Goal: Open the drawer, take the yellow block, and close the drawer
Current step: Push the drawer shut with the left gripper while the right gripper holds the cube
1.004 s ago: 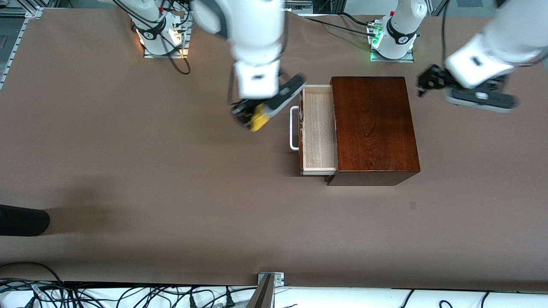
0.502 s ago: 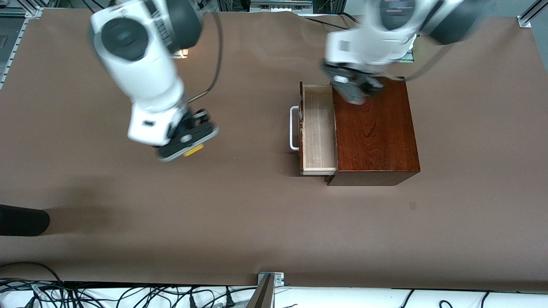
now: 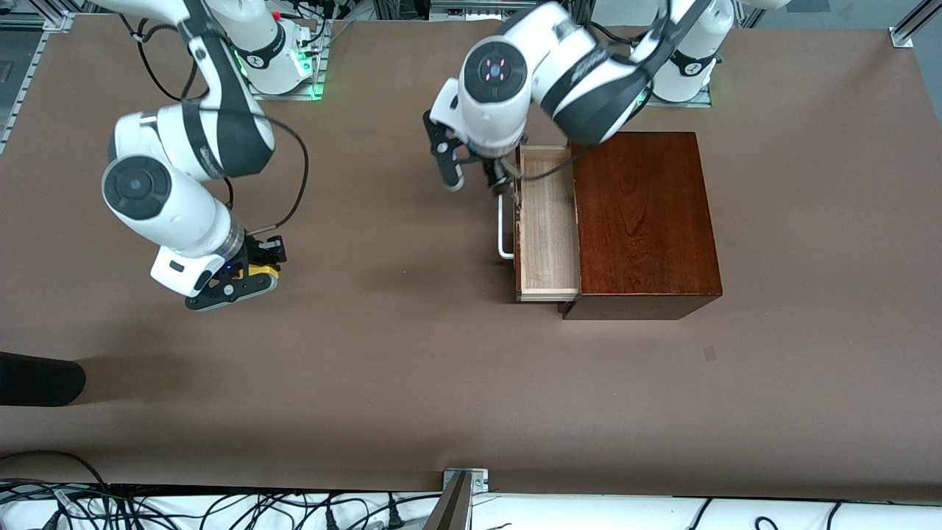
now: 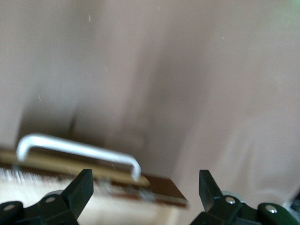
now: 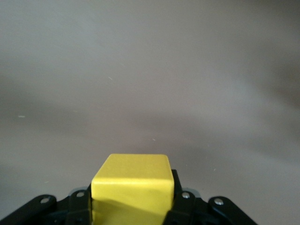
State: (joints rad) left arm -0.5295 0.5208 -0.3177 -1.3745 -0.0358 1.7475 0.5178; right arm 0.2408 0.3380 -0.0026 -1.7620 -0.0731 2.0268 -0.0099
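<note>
**Block carried out to the right arm's end; left claw drops to the drawer handle**

Half a second ago the left claw (image 3: 471, 175) hung over the cabinet (image 3: 644, 221) top; now it sits over the bare tabletop (image 3: 412, 368) just beside the drawer (image 3: 546, 221), at about 9 o'clock from the drawer's farther corner, close to the farther end of the white loop handle (image 3: 504, 228). Its fingers (image 4: 79, 190) stand spread apart with nothing between them, and the handle shows between them in the left wrist view. The right claw (image 3: 246, 283) has moved too, from about 9 o'clock of the drawer to roughly 8 o'clock, well apart from the cabinet toward the right arm's end of the tabletop, high over bare brown surface.

Count: one cabinet, one drawer, one handle, one yellow block (image 5: 132, 185), two arms.

The block is a small, bright yellow cube with plain faces and softly rounded edges, clamped between the right claw's black fingers (image 5: 75, 206). The drawer is pulled partway out, its pale-wood floor bare, its dark reddish-brown front facing the right arm's end.
</note>
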